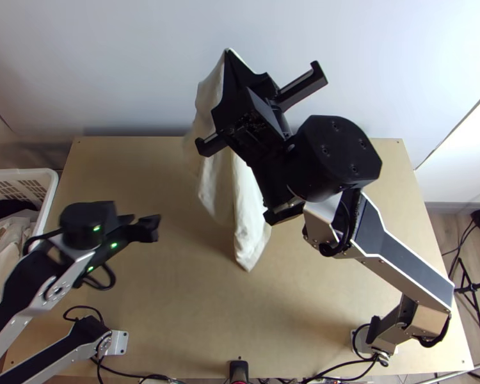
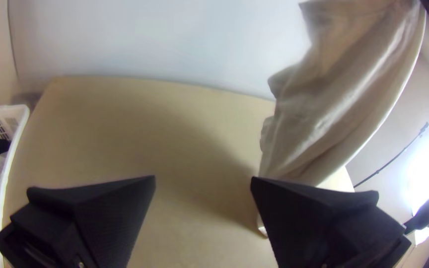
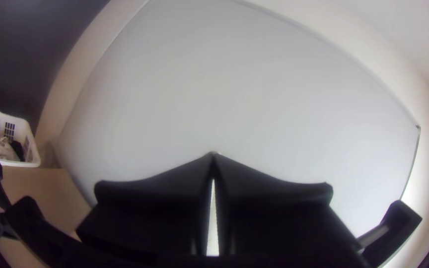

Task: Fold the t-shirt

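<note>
You're at the pick-up and opening-out stage, by the look of it; the folding proper hasn't begun, with the t-shirt (image 1: 249, 214) up in the air and no flat layer to fold. Your right gripper (image 1: 228, 52) is closed to the tips, pinching the shirt's topmost bit high by the table's far edge; which part of the garment that is, you can't tell from here. Your left gripper (image 2: 203, 179) stands wide open with nothing between its fingers, over the left half of the table (image 1: 144, 288), well apart from the cloth in the top view.

Next you'd want a second hold, so bring the left gripper to a loose edge or corner, close on it, then spread the shirt between both and lower it flat; watch for catching a fold instead of an edge, as that would lay it down twisted.

The shirt itself: off-white, hanging in a long, narrow drape, gathered at the top, with soft creases running down and a ragged, folded side edge; its lower end tapers to a point over the middle of the table; whether that tip touches the wood, you can't tell.
</note>
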